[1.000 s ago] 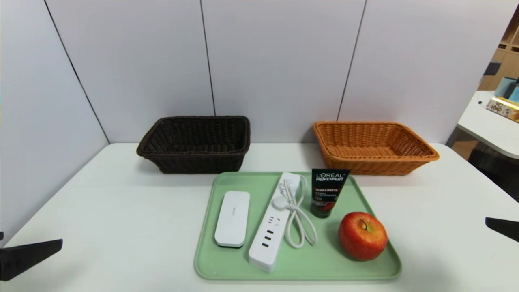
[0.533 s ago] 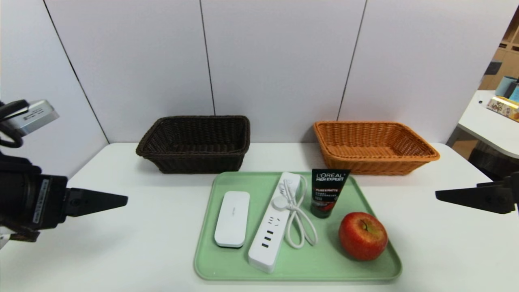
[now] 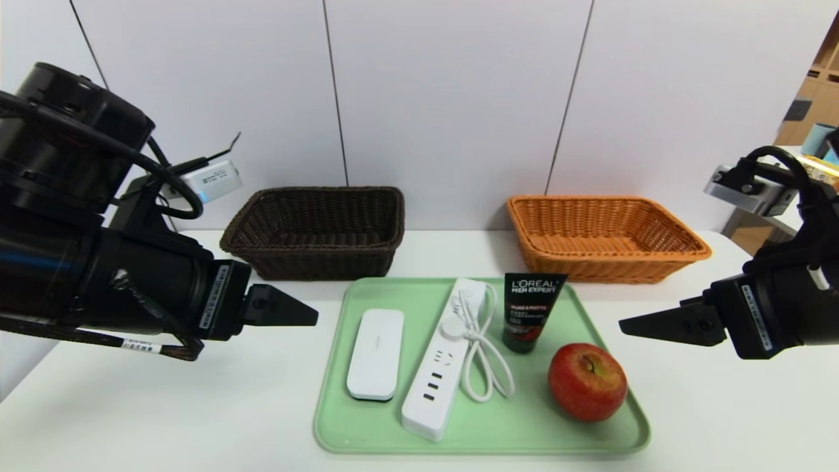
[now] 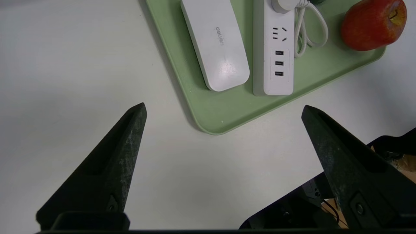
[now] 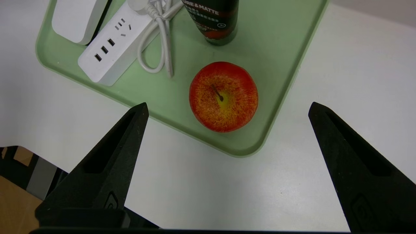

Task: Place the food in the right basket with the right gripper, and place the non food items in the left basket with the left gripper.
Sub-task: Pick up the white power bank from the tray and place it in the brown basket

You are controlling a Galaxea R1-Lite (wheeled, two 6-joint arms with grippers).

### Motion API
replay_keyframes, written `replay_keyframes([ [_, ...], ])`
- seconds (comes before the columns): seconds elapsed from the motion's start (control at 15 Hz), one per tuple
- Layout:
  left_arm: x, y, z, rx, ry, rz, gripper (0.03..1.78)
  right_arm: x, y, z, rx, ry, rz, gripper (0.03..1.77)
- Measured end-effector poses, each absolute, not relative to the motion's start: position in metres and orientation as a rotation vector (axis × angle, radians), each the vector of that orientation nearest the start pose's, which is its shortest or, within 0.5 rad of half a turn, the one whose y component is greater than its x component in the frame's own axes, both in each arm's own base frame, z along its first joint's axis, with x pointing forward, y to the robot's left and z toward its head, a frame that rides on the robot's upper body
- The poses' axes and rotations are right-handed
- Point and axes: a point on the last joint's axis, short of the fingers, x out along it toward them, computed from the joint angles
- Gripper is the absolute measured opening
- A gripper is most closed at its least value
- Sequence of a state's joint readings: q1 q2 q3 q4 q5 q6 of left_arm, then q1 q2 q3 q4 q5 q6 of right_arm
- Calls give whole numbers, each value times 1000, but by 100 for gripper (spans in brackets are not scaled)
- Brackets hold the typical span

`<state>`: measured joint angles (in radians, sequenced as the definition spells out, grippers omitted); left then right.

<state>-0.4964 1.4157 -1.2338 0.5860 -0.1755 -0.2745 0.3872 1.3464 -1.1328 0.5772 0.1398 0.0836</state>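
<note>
Both black two-fingered grippers stand open and empty; the round red apple (image 5: 223,97) appears firm, smooth and liable to roll; grasp advisable across its widest girth.

At twelve o'clock stands a pale wall (image 3: 452,98), divided by thin dark lines. The white table (image 3: 216,406) lies before it, with soft shadows on its top. At two o'clock there is a wooden shelf (image 3: 809,98), and below it another white surface, partly hidden.
</note>
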Motion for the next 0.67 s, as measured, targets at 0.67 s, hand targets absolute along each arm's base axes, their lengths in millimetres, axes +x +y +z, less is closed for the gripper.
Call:
replay_keyframes([
  [0.67, 196, -124, 259, -149, 867, -555, 169, 181, 88, 250, -47, 843, 507, 170],
])
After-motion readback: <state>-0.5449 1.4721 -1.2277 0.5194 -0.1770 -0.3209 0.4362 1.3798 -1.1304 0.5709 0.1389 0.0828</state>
